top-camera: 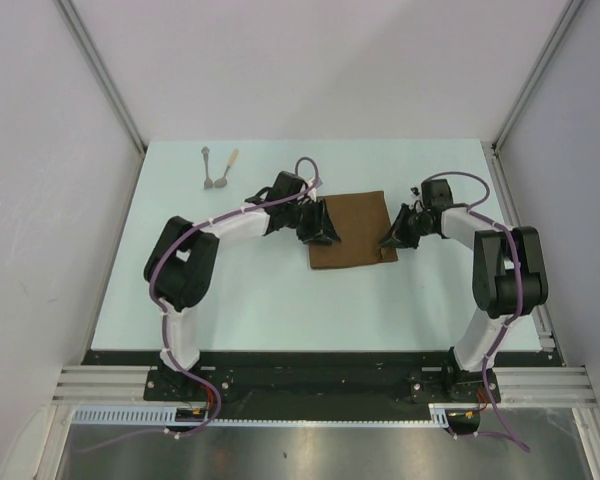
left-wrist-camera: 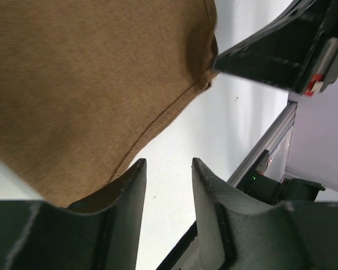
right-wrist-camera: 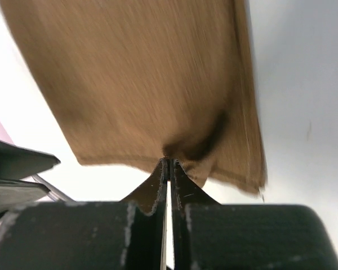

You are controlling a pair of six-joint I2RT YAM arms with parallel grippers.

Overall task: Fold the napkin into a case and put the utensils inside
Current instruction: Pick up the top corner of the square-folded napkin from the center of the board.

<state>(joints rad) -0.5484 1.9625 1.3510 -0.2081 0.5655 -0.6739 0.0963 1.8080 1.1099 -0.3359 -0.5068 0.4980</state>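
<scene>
Top view: napkin [top-camera: 348,230] lies flat on the table [top-camera: 240,300], about mid-table, as a brown, roughly rectangular patch. Its left edge is covered by the left arm's wrist, and part of its right edge by the right arm's tool. Whether the cloth is one layer or folded cannot be told from above.

Right wrist view: motion-blurred. A second cloth edge runs along the right side, so at least two layers overlap there. How far the overlap runs is unclear.

Right gripper [right-wrist-camera: 168,164]: fingers pressed together, only a hairline slit between them. The tips sit at the napkin's near edge, where the fabric puckers into a dark crease, which reads as a pinch on the cloth. The contact itself is hidden by the fingertips.

Left gripper [left-wrist-camera: 168,169]: jaws apart, with bare table showing through the gap and nothing between them. The napkin's edge curves just beside the left-hand finger and passes behind it. Touching or not, cannot tell. The right arm's tool is at upper right in this view, cut off by the frame, its tip against the bunched cloth corner.

Utensils [top-camera: 208,166]: two, side by side at the far left of the table, well apart from the napkin and both tools. One handle is grey, the other pale tan. The heads are too small to make out.
</scene>
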